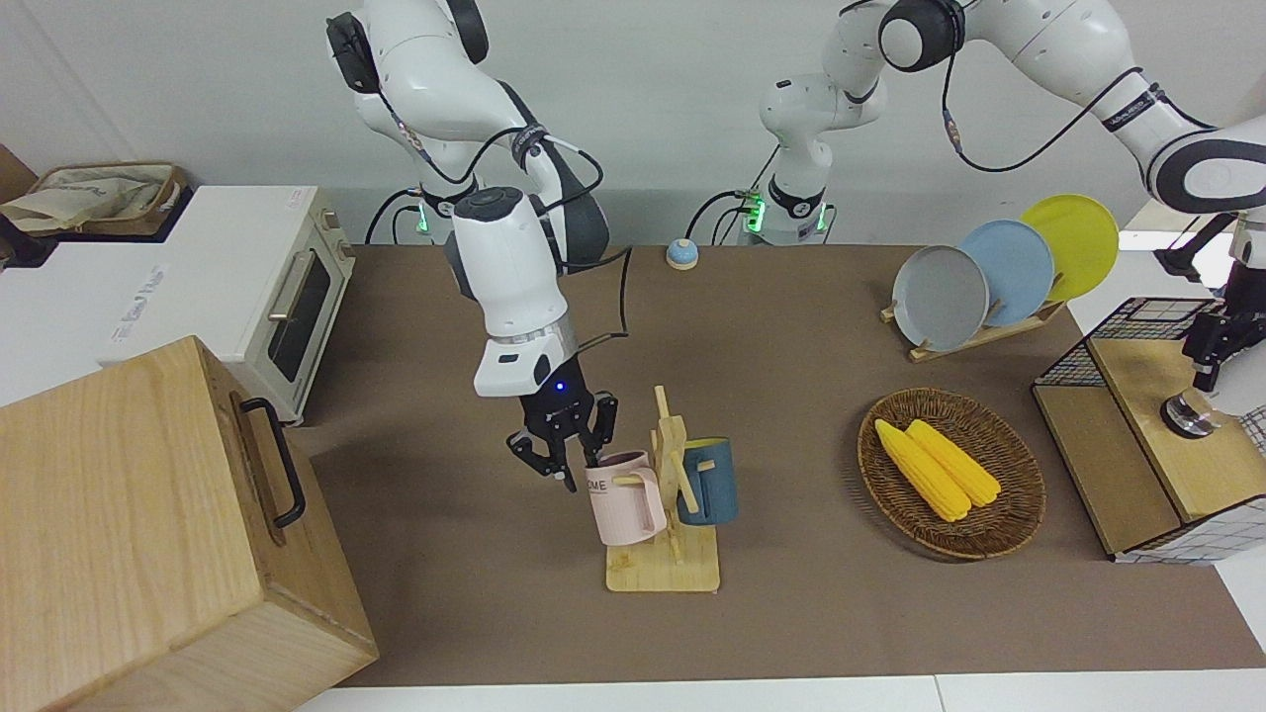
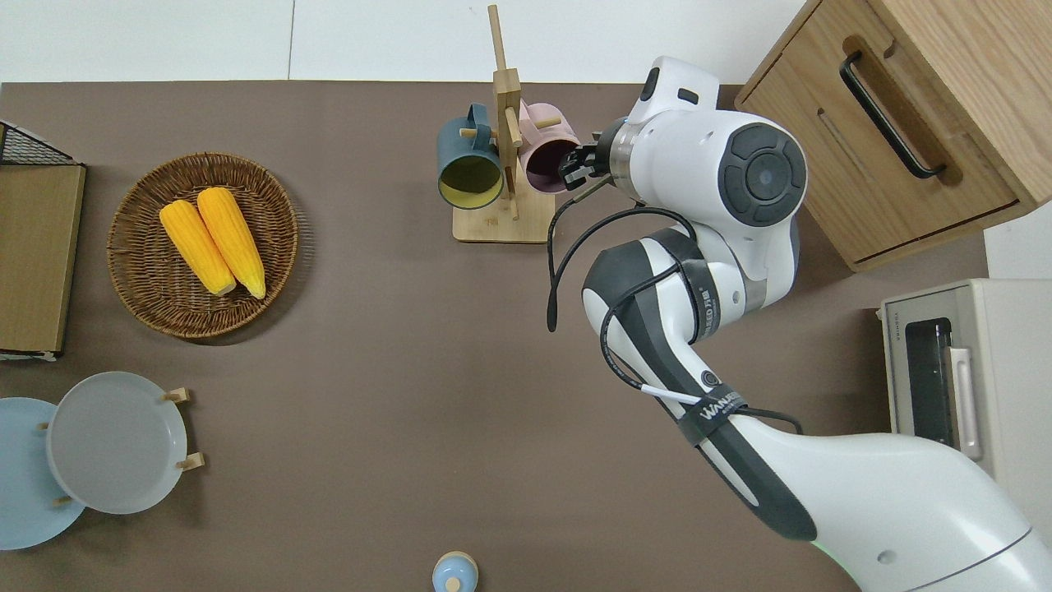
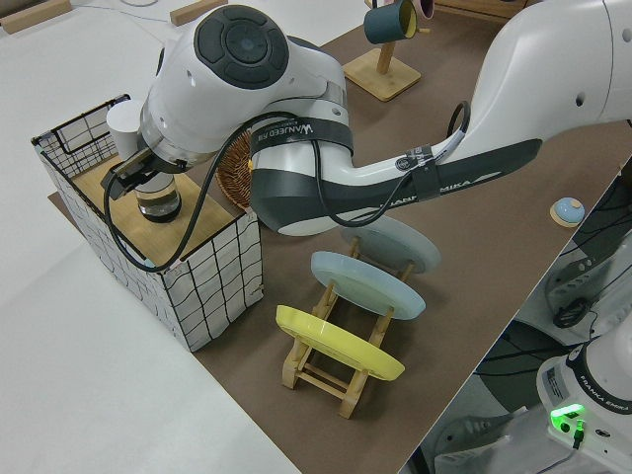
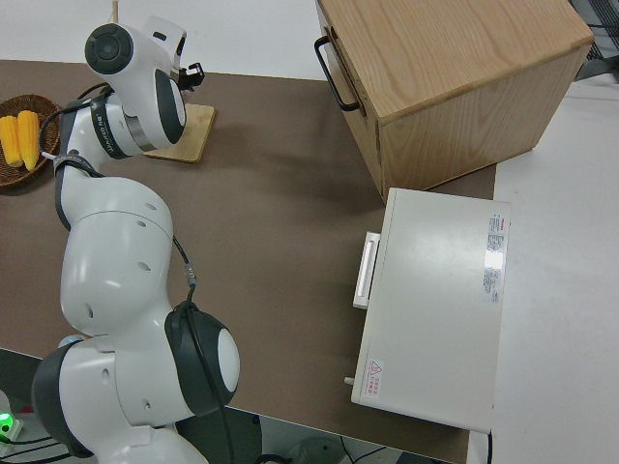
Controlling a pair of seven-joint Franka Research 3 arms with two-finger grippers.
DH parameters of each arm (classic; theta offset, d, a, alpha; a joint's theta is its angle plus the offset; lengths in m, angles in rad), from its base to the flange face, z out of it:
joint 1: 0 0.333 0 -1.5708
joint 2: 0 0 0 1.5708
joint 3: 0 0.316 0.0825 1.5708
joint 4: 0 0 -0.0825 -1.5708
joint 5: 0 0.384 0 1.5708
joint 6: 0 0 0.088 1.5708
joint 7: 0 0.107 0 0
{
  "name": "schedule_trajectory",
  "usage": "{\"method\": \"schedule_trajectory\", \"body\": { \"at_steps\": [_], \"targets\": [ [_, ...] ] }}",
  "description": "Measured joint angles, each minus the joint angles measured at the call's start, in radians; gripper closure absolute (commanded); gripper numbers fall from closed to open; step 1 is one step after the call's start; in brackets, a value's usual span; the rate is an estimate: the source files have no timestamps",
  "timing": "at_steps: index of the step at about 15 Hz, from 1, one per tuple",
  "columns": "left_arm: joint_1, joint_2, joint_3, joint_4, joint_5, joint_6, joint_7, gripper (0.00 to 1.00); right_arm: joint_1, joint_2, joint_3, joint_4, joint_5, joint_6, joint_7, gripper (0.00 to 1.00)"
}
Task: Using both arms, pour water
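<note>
Front view: at frame centre the right gripper (image 1: pixel 566 447) hangs with its fingers (image 1: pixel 535 457) spread, one finger at the rim of the pink mug (image 1: pixel 625 497), which hangs on the wooden mug rack (image 1: pixel 669 514) beside the blue mug (image 1: pixel 710 481). No water shows. At the right edge the left gripper (image 1: pixel 1209 374) sits just above a glass cup (image 1: pixel 1190 413) on the wooden top inside the wire basket (image 1: pixel 1073 368); whether its fingers are spread cannot be told here.

Overhead view: upper centre, the right gripper (image 2: pixel 578 164) is at the pink mug's (image 2: pixel 549 161) mouth, fingers apart. The corn basket (image 2: pixel 148 284) lies at the frame's left.

Left side view: upper left, the left gripper (image 3: pixel 131 178) is at the glass cup (image 3: pixel 158 202); its fingers are hidden by the wrist, so their state cannot be told.

Right side view: upper left, the right gripper (image 4: pixel 192 73) is over the rack's base (image 4: pixel 187 135).
</note>
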Motion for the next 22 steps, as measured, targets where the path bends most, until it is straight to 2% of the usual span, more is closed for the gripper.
{"method": "schedule_trajectory", "body": {
  "at_steps": [4,8,9,10,11,12,22],
  "targets": [
    [0.000,0.006,-0.011,0.000,-0.018,0.010,0.006,0.24,0.000,0.007,0.003,0.011,0.001,0.000,0.000,0.831],
    [0.000,0.007,-0.013,0.002,-0.029,0.019,0.009,0.26,0.001,0.012,0.006,0.017,0.001,0.000,0.000,0.994],
    [0.000,0.007,-0.013,0.004,-0.030,0.021,0.009,0.31,0.000,0.013,0.006,0.018,0.001,0.000,0.000,1.000],
    [0.000,0.007,-0.013,0.006,-0.030,0.024,0.009,0.52,0.000,0.013,0.003,0.018,0.001,0.000,0.000,1.000],
    [0.000,0.007,-0.013,0.007,-0.031,0.029,0.009,0.86,0.000,0.013,-0.001,0.019,0.001,0.000,0.000,1.000],
    [0.000,0.007,-0.012,0.007,-0.032,0.033,0.009,1.00,0.000,0.013,-0.001,0.019,0.001,0.000,0.000,1.000],
    [0.002,0.008,-0.012,0.014,-0.042,0.035,0.004,1.00,0.010,0.013,-0.003,0.028,-0.030,0.006,0.000,1.000]
  ]
}}
